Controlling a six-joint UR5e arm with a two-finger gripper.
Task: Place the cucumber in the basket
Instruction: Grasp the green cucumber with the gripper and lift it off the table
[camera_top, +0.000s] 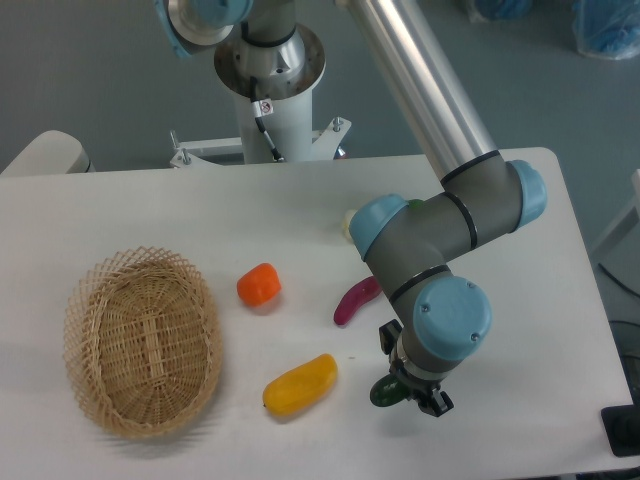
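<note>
We see the gripper (412, 388) low over the white table (520, 400), near its front edge, pointing down from the grey and blue wrist of the arm (440, 230). A dark green rounded end of the cucumber (384, 393) shows right at the black fingers, on their left side; the rest of it is hidden under the wrist. We cannot tell whether the jaws are clamped on it or merely stand around it, since the wrist covers them from above.

The basket (143, 342) sits well apart at the left of the table, oval and woven, with nothing in it. Between basket and arm lie 3 other vegetables: an orange pepper (259, 285) near the middle, a yellow pepper (299, 385) in front of it, and a purple eggplant (355, 301) partly tucked beneath the arm's elbow. A pale bit of another vegetable (347, 224) peeks out behind the blue joint cap
</note>
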